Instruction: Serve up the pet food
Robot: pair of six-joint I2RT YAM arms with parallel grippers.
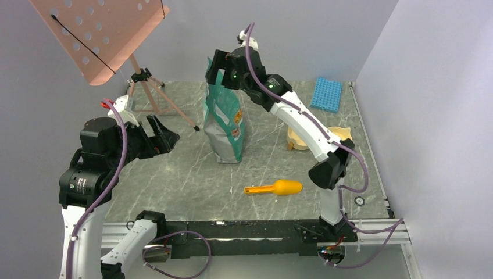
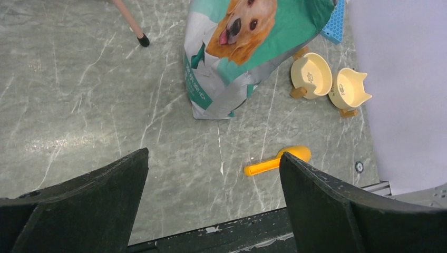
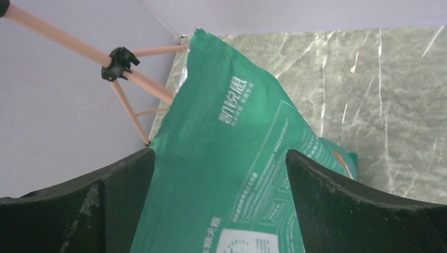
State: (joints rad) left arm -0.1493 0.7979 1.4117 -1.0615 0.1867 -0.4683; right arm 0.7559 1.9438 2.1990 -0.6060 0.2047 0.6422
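No pet food shows in any view; it is hidden. The green-silver dog-picture bag (image 1: 225, 125) stands upright mid-table, also in the left wrist view (image 2: 232, 58). My right gripper (image 1: 216, 74) is open at the bag's top edge; in its wrist view (image 3: 220, 153) the green bag panel (image 3: 237, 121) lies between the spread fingers. My left gripper (image 1: 165, 135) is open and empty, raised over the table left of the bag (image 2: 213, 154). The orange scoop (image 1: 276, 188) lies on the table in front of the bag, also in the left wrist view (image 2: 277, 161).
Two cream pet bowls (image 1: 299, 139) (image 1: 341, 133) sit right of the bag, also seen from the left wrist (image 2: 311, 76) (image 2: 350, 88). A blue rack (image 1: 326, 93) lies at the back right. A pink stand on a tripod (image 1: 145, 81) is at the back left.
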